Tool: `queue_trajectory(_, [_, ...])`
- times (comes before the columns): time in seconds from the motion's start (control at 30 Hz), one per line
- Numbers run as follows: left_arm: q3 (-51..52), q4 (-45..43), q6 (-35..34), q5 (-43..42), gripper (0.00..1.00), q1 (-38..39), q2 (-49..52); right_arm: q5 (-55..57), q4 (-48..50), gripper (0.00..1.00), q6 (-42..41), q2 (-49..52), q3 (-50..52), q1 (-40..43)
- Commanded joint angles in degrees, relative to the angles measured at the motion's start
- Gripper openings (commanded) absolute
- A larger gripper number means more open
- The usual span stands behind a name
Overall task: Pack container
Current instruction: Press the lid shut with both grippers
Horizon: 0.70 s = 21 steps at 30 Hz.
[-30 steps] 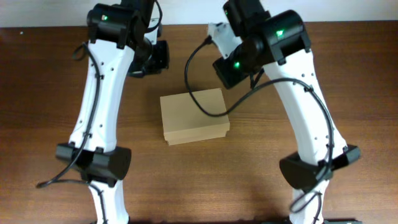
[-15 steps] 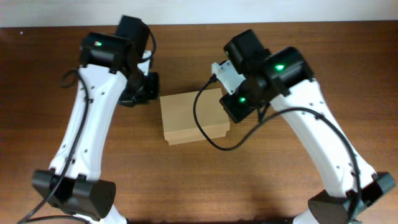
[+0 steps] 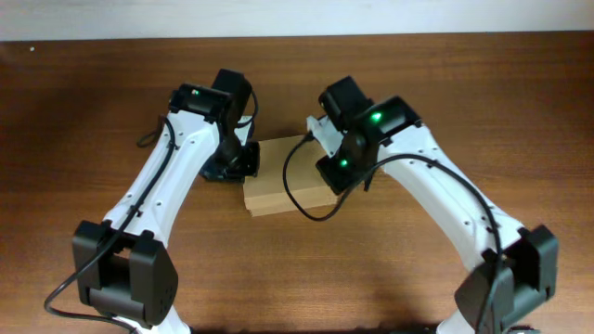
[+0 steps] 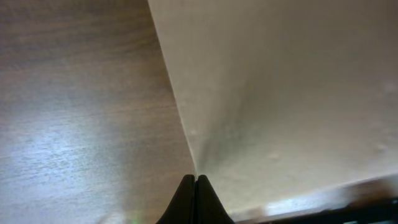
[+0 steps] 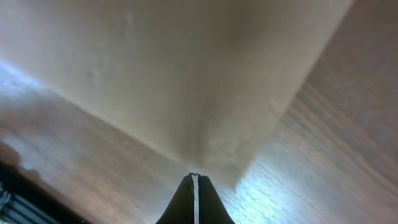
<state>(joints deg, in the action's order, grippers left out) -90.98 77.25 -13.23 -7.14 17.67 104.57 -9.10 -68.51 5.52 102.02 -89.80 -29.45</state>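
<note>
Container (image 3: 269,190): small rectangular tan cardboard box, plain, near the middle of the dark brown wooden table (image 3: 520,111) in the overhead view. The top panel lies flat and looks closed. Its long axis runs roughly 9 to 3 o'clock, slightly skewed.

Left gripper (image 3: 239,165): at the container's 9 o'clock side, above its left edge. In the left wrist view the left gripper (image 4: 194,182) has both black fingers pressed together with nothing between them. The tips sit right above the vertical corner edge of the container (image 4: 280,93), with the table (image 4: 81,112) at 9 o'clock of that edge. Contact looks unlikely.

Right gripper (image 3: 336,173): at the container's 3 o'clock side, over its right end. In the right wrist view the right gripper (image 5: 194,179) has its fingers closed to a hairline slit and holds nothing. The tips are just at the lower corner of the container (image 5: 174,74), and the table (image 5: 336,155) fills the frame toward 4 o'clock.

A black cable (image 3: 286,176) from the right arm loops across the container's top.
</note>
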Motion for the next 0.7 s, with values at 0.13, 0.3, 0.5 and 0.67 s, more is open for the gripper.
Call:
queue_trajectory(0.13, [8.52, -6.43, 0.7, -0.98, 0.02, -0.04, -0.07, -1.84, 6.32, 0.04, -2.03, 0.63, 8.26, -0.04])
queue_trajectory(0.3, [10.29, -8.33, 0.72, -0.74, 0.02, -0.04, -0.07, -1.86, 7.8, 0.04, -1.99, 0.5, 8.57, -0.04])
queue_trajectory(0.5, [4.83, -4.9, 0.72, -0.22, 0.02, -0.92, -0.22, 0.42, 6.01, 0.04, -1.95, -0.79, -0.46, 0.42])
queue_trajectory(0.67, [-6.47, 0.87, 0.72, 5.97, 0.01, -3.82, -0.24, 7.19, 1.73, 0.04, -1.97, -1.07, -14.05, 4.39])
